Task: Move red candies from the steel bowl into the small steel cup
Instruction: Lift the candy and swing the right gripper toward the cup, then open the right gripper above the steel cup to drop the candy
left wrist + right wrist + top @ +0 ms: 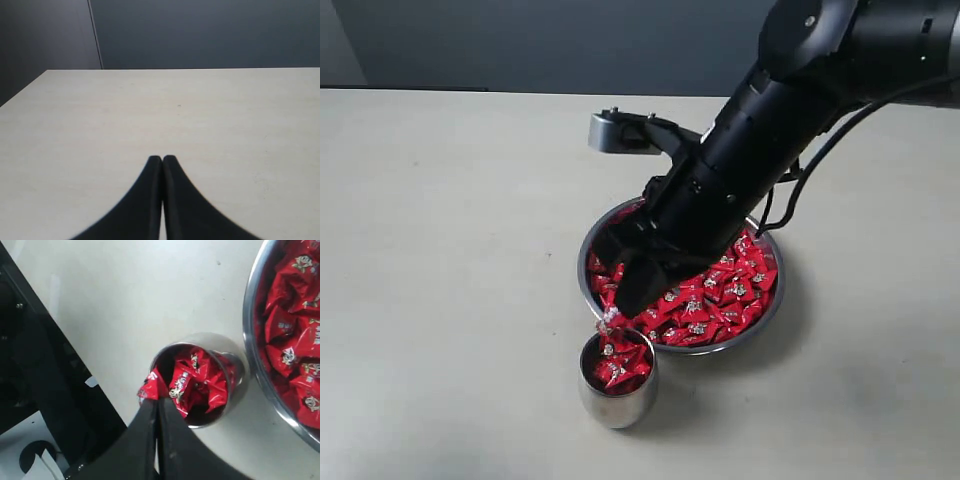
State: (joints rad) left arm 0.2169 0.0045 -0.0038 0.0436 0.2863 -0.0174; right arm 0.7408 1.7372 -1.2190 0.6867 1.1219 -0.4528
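Observation:
The steel bowl [763, 322] sits right of the table's middle, filled with red candies [732, 288]. Just in front of it stands the small steel cup [617, 402], holding several red candies [200, 382]. My right gripper [620, 308] reaches down over the bowl's front left rim. It is shut on one red candy [152, 386] by its wrapper end. That candy hangs at the cup's rim [235, 365]. In the left wrist view, my left gripper [162, 159] is shut on nothing above bare table. It does not show in the exterior view.
The right arm's wrist camera mount [612, 132] juts out behind the bowl. In the right wrist view the table edge and a black frame [45, 390] lie close to the cup. Bare tabletop [450, 250] spreads to the left.

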